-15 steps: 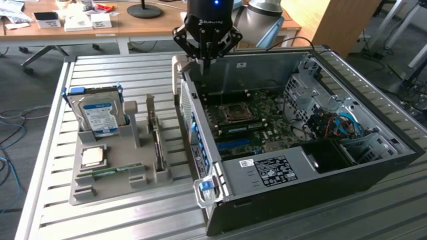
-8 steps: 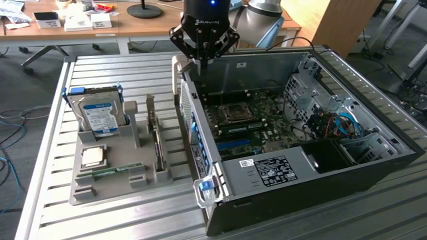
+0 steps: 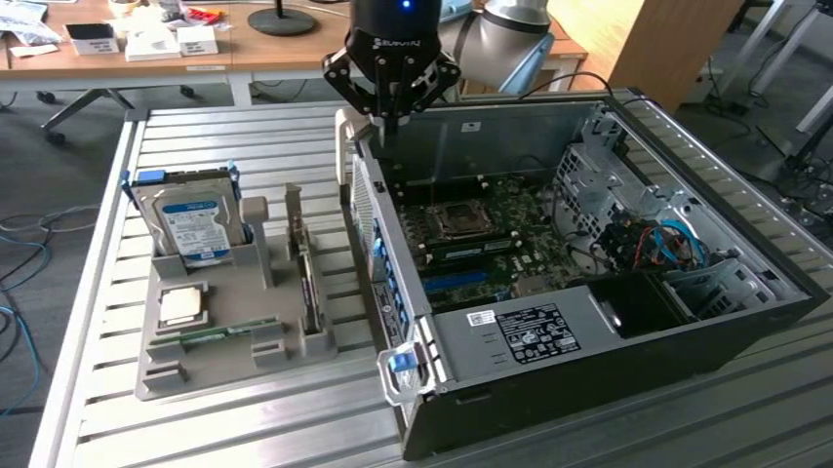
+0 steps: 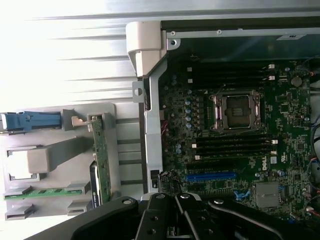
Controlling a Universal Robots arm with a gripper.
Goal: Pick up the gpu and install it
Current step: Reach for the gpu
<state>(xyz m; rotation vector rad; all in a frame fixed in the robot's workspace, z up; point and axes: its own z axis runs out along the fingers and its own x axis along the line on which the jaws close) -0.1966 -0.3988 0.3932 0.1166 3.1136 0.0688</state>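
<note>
My gripper (image 3: 388, 119) hangs closed, holding nothing, over the far corner of the open computer case (image 3: 625, 380), above the wall that faces the tray; the gpu (image 3: 303, 268) stands on edge in the grey tray (image 3: 221, 363), just beside the case on the exterior view's left, well apart from my fingers; a hard drive (image 3: 193, 226) stands upright in the same tray; a memory stick (image 3: 215, 334) stands on its long edge near its front.
</note>
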